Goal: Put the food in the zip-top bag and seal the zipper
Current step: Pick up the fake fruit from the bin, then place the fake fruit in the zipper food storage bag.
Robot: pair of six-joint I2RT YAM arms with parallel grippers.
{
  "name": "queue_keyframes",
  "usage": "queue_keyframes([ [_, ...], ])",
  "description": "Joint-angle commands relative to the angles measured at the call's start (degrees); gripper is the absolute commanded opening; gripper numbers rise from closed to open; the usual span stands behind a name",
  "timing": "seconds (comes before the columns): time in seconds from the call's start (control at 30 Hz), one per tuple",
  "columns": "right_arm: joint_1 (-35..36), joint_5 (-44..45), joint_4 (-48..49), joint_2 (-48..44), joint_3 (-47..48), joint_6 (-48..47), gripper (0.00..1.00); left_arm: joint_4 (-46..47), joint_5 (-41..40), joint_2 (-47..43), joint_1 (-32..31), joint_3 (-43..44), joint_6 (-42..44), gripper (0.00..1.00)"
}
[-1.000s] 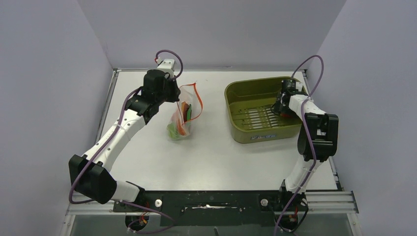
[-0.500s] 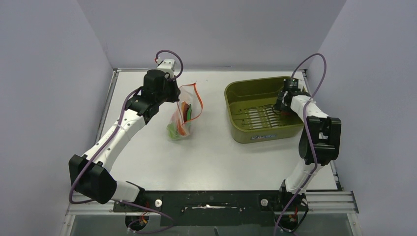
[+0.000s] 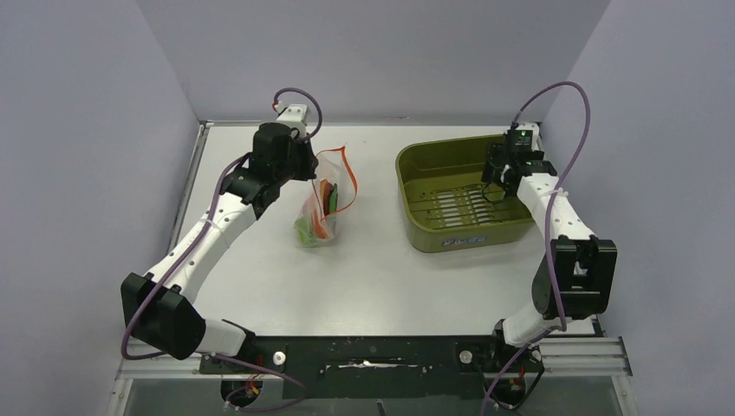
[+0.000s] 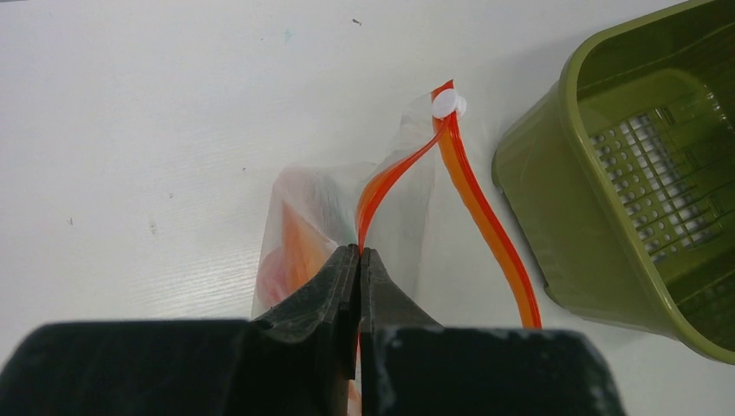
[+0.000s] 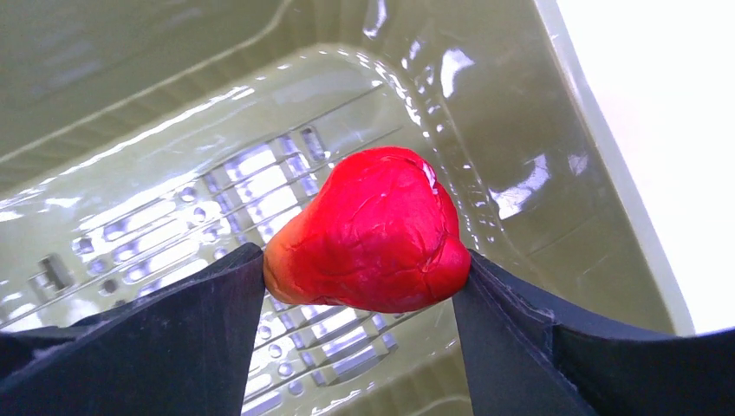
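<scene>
While clamping red fruit [image 5: 368,230] in right hand [image 5: 360,262] above green tub [image 3: 429,236], upper right, treat as light, hard, slippery; grip across widest part. Hold limp zip-top bag [image 3: 316,217], centre-left, by zipper [image 4: 481,217] pinched in left hand [image 4: 358,260].

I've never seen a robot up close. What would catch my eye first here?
A glossy red toy fruit, gripped in the right claw over the olive-green tub at right. Across the table, the left claw pinches the orange zipper strip of a clear bag already holding colourful toy food.
</scene>
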Motion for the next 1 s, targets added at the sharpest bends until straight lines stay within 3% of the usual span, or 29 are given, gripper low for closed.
queue_keyframes([
  [0.0,1.62,-3.26,-0.5,-6.65,1.41,-0.15,0.44,0.67,0.62,-2.2,-0.06,3.96,-1.21,0.0],
  [0.4,9.18,-14.2,-3.12,-17.13,8.23,1.0,0.44,-4.35,3.64,-1.39,0.08,11.45,-8.47,0.0],
  [0.67,21.16,-15.41,-0.44,-18.82,12.09,4.04,0.45,-2.6,8.0,-3.51,0.21,11.0,-11.56,0.0],
  [0.8,29.14,-13.66,6.2,-18.81,10.52,3.65,0.46,-1.41,7.68,-6.06,0.13,7.73,-10.71,0.0],
  [0.97,38.3,-15.95,15.17,-19.42,5.61,1.63,0.49,3.21,8.15,-12.41,-0.19,-2.55,-10.73,0.0],
])
